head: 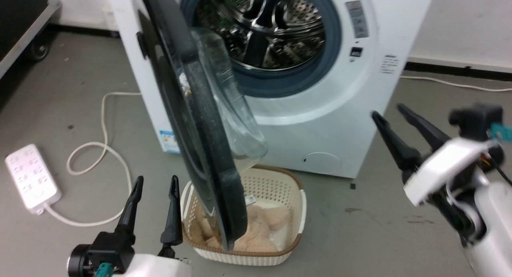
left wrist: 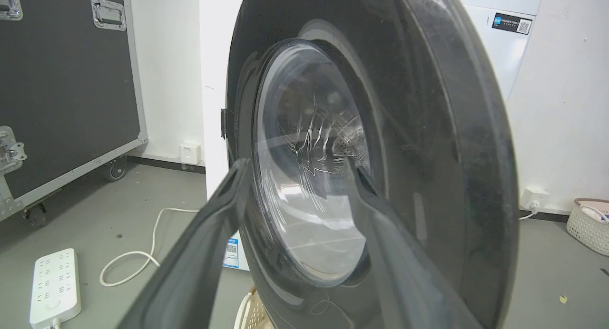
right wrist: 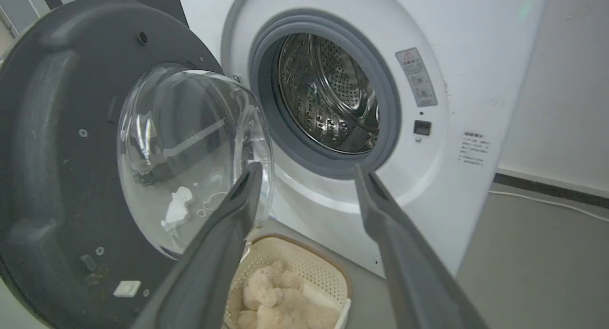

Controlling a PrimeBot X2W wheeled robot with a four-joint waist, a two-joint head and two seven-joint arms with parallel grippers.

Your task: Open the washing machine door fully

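The washing machine door (head: 200,149) is a big glossy black disc with a clear bulging glass bowl (head: 228,109). It stands swung out about edge-on to me, hinged at the machine's left. In the left wrist view the door's outer face (left wrist: 428,143) is close ahead; in the right wrist view its inner side (right wrist: 57,153) and bowl show. My left gripper (head: 156,183) is open at the lower left, just left of the door's lower rim, not touching. My right gripper (head: 388,111) is open, off to the right of the machine, holding nothing.
The steel drum (head: 272,25) sits open inside its grey rubber ring (head: 288,83). A cream basket (head: 296,213) with pale laundry stands on the floor below the door. A white power strip (head: 32,177) and its cord (head: 102,149) lie at left. A black flight case (left wrist: 62,82) stands further left.
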